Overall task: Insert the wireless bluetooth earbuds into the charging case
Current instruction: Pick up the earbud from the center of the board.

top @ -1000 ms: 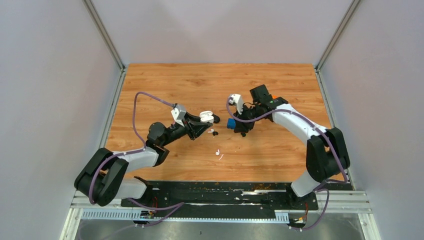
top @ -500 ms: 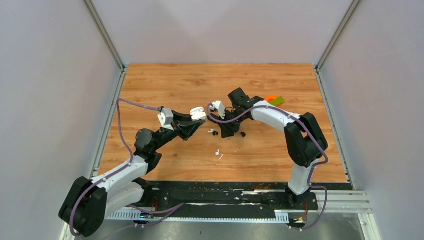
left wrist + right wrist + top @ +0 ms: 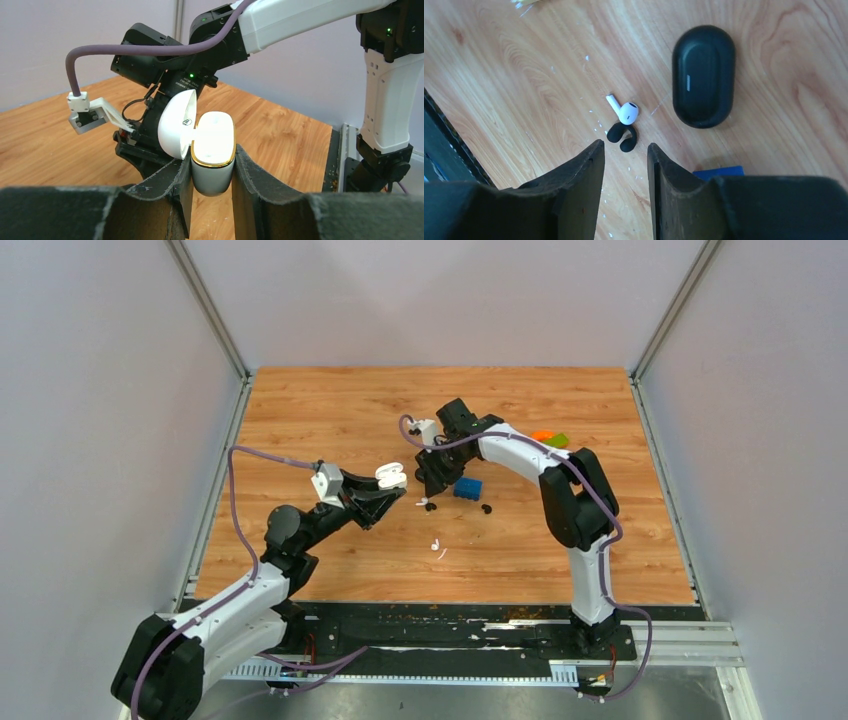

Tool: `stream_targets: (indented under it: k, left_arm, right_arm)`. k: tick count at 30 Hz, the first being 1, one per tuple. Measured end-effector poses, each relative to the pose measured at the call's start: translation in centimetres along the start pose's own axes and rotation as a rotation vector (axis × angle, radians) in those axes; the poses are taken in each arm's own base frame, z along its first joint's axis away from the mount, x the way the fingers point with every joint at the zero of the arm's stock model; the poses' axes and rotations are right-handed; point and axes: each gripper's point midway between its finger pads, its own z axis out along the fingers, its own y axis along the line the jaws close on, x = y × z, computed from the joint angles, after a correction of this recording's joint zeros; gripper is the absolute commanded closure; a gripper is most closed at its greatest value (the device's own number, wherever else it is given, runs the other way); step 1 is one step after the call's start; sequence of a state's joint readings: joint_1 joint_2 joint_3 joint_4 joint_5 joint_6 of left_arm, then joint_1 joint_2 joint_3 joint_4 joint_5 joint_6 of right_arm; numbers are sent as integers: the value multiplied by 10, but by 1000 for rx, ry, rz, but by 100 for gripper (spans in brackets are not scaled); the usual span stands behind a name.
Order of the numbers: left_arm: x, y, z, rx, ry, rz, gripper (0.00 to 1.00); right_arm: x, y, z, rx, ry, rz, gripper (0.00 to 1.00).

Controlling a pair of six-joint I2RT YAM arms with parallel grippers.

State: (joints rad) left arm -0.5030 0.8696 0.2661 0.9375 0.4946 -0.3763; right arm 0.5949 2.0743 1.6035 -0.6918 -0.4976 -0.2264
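**Figure: approach to the first pick.** Your left hand (image 3: 211, 167) is closed tight on the white charging case (image 3: 213, 132). It holds the case off the worktop (image 3: 330, 410), left of the worktop's middle, with the lid (image 3: 175, 125) swung open. Your right hand (image 3: 624, 160) hangs partly open and empty, pointing down at a white earbud (image 3: 626, 112) that touches a black earbud (image 3: 620, 138) near the worktop's middle. A closed black case (image 3: 703, 75) and a blue block (image 3: 719, 172) lie just beside them. Another white earbud (image 3: 435, 543) lies apart, toward the near edge. Hazards, as judged from here: because the two earbuds touch, closing on them may catch both or flick one away. The white one's rounded body may squirt out of the hand if you pinch off-centre. With both arms so near each other, a hurried carry to the case may knock it askew in its grip.
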Motion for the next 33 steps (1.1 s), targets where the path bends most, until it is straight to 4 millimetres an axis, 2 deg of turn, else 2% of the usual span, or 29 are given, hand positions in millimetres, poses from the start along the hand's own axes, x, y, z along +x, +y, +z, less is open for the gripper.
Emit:
stream_targets:
  k: [5, 13, 22, 33]
  left_arm:
    - [2, 1, 0, -3, 8, -4, 100]
    - [7, 2, -1, -7, 25, -14, 100]
    - [10, 1, -1, 0, 38, -19, 100]
    - [14, 0, -1, 8, 51, -21, 100]
  right_arm:
    - [1, -4, 4, 43, 11, 127, 63]
    - [11, -8, 29, 34, 59, 244, 63]
    - [7, -8, 32, 47, 56, 268, 67]
    - [7, -6, 39, 184, 73, 224, 73]
